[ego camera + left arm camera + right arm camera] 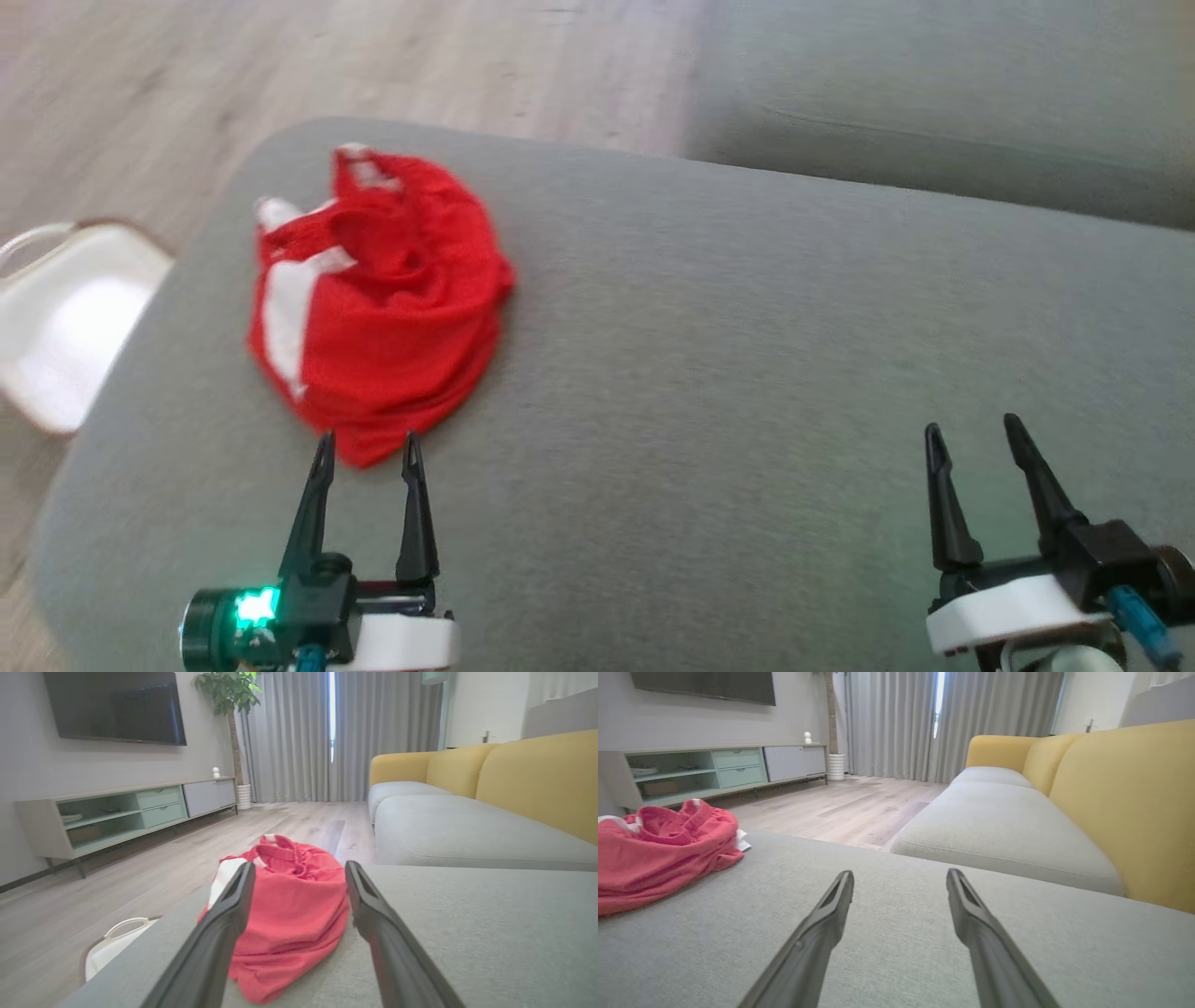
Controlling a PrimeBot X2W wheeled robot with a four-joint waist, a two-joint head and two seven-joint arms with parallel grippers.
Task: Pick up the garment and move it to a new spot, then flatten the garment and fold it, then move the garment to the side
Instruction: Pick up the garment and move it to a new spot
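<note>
Your left tool point(369, 439) is the nearer one. Its two dark fingers stand wide apart with nothing between them, and their tips sit right at the near point of the garment point(383, 299). The garment, red with white panels, lies crumpled in a heap on the left part of the grey sofa cushion point(747, 327), close to the cushion's left edge. From the left tool it lies straight ahead, the way the fingers point. The heap is longer front to back than across, so its long axis runs roughly in line with those fingers.

Your right tool point(973, 427) is also spread wide and empty. It hovers over bare cushion well apart from the garment, which lies off to its left.

The head view flattens the heap. In the left wrist view you can see that it has height, with a gathered band at its far top, and that both fingers frame it. Neither view tells you whether the tips touch fabric. The head view adds a white basket point(65, 317) on the floor just past the cushion's left edge.
</note>
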